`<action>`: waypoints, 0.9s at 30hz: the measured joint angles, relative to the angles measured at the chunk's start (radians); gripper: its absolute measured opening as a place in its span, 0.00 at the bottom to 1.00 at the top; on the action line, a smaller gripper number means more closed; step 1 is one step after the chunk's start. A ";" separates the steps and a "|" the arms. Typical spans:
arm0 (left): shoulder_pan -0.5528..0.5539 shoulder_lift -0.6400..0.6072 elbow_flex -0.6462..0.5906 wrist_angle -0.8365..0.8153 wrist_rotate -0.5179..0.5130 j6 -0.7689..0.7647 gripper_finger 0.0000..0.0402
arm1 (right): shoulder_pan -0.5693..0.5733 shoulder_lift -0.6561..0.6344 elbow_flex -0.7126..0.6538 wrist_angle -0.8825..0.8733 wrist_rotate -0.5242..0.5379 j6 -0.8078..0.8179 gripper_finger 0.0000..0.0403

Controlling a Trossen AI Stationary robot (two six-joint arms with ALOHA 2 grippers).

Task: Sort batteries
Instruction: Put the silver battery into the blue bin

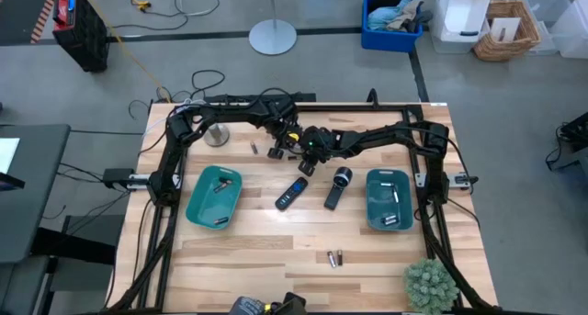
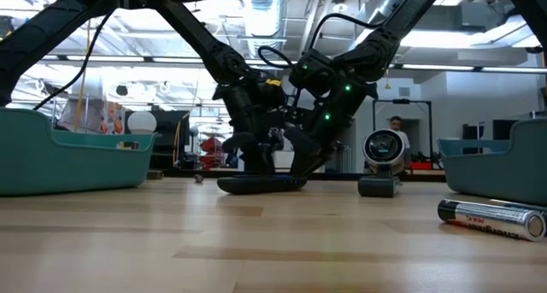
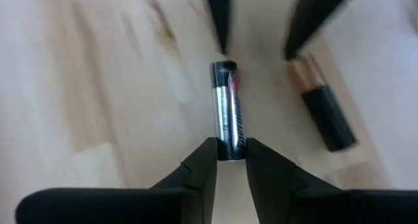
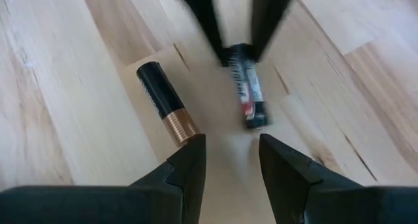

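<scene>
So the whole thing sits on a wooden table (image 1: 276, 251), with two teal trays — the left tray (image 1: 213, 196) and the right tray (image 1: 388, 199) — and each already has a few cells lying in it. Between them lie a flat black remote (image 1: 291, 194) and a black flashlight (image 1: 337, 187), neither part of the sort. Both arms reach in over the far middle of the table and nearly meet there. The left gripper (image 3: 228, 152) is down at the wood with its fingers pinched on one end of a silver-and-black battery (image 3: 227, 110), which looks like it's lying flat rather than lifted. The right gripper (image 4: 230, 152) hangs just beside it, fingers spread apart and holding nothing, pointed at the same spot. A copper-topped black battery (image 4: 166, 110) lies loose on the wood right next to the gripped one, close but apart from it. More strays: a pair of batteries (image 1: 334, 257) near the front edge, and one small battery (image 1: 254, 148) off to the left of the grippers. On handling — I'd guess these cells are rigid, smooth and light, so they'll roll and slip easily. Grabbing one by the tip like this looks a bit sketchy to me; across the middle of the barrel seems the safer hold, so it can't pivot or squirt out.
</scene>
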 joint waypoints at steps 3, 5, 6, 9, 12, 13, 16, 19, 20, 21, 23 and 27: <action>-0.001 0.000 -0.003 -0.006 0.000 0.008 0.20 | 0.000 0.000 0.000 0.000 0.000 0.000 0.40; 0.000 0.000 -0.003 -0.002 0.000 0.008 0.20 | 0.000 0.000 0.000 0.003 0.000 0.000 0.40; 0.000 0.000 -0.003 -0.001 0.000 0.008 0.19 | 0.000 0.000 0.000 0.003 0.000 0.000 0.40; 0.000 0.000 -0.003 0.000 -0.001 0.007 0.18 | 0.000 0.000 0.000 0.012 0.000 0.000 0.40; 0.000 0.000 -0.003 0.001 -0.003 0.007 0.17 | 0.000 0.000 0.000 0.019 0.000 0.001 0.40; 0.000 0.000 -0.003 0.001 -0.004 0.007 0.17 | 0.000 0.000 0.000 0.019 0.000 0.003 0.40; 0.000 0.000 -0.003 0.002 -0.004 0.007 0.17 | 0.000 0.000 0.000 0.019 0.000 0.002 0.40; 0.000 0.000 -0.002 0.007 -0.011 0.005 0.15 | 0.000 0.000 0.000 0.019 0.000 0.002 0.40; 0.000 0.000 -0.002 0.010 -0.014 0.002 0.14 | 0.000 0.000 0.000 0.019 0.000 0.002 0.40; 0.000 0.000 -0.002 0.014 -0.017 -0.005 0.13 | 0.000 0.000 0.000 0.019 0.000 0.002 0.40; 0.000 0.000 -0.002 0.018 -0.019 -0.016 0.12 | 0.000 0.000 0.000 0.019 0.000 0.003 0.40; 0.000 0.000 -0.001 0.021 -0.023 -0.021 0.09 | 0.000 0.000 0.000 0.018 0.000 0.008 0.40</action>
